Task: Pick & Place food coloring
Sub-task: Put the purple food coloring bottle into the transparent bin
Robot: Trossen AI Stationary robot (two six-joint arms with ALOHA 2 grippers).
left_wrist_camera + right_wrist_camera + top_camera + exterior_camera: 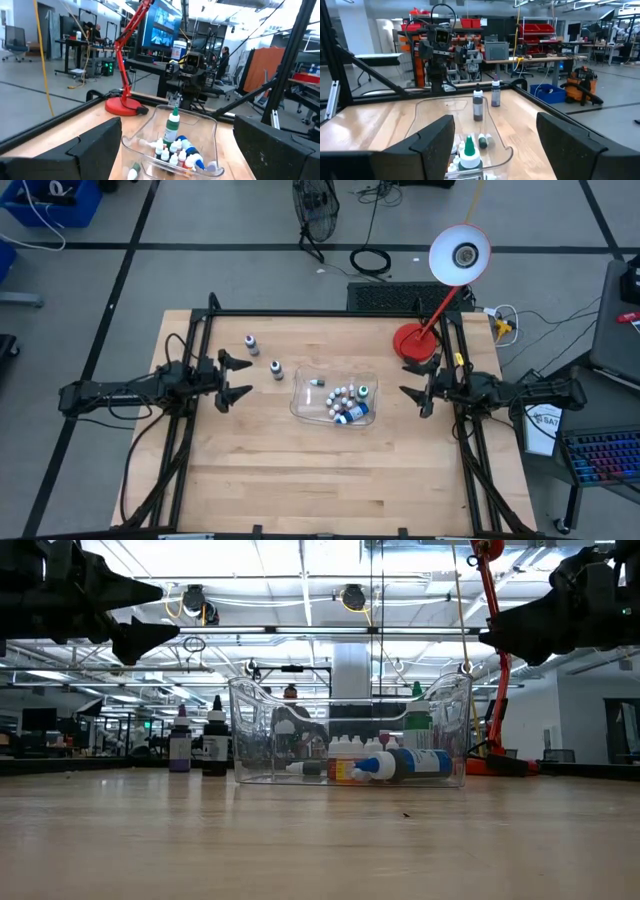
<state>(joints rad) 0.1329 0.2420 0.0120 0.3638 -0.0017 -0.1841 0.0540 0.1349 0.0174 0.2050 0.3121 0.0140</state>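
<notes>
The food coloring (343,397) is a cluster of tiny dropper bottles with white tops. They stand and lie inside a clear plastic tray (305,402) at the table's middle, and also show in the low view (345,748) and the left wrist view (169,152). One tiny bottle (316,382) lies on its side in the tray. My left gripper (245,377) is open and empty above the table, left of the tray. My right gripper (410,378) is open and empty, right of the tray.
A larger blue-labelled bottle (405,764) lies in the tray, and a green-topped one (173,126) stands there. Two dark-topped bottles (251,343) (276,368) stand upright on the wood left of the tray. A red desk lamp's base (411,340) sits at the far right.
</notes>
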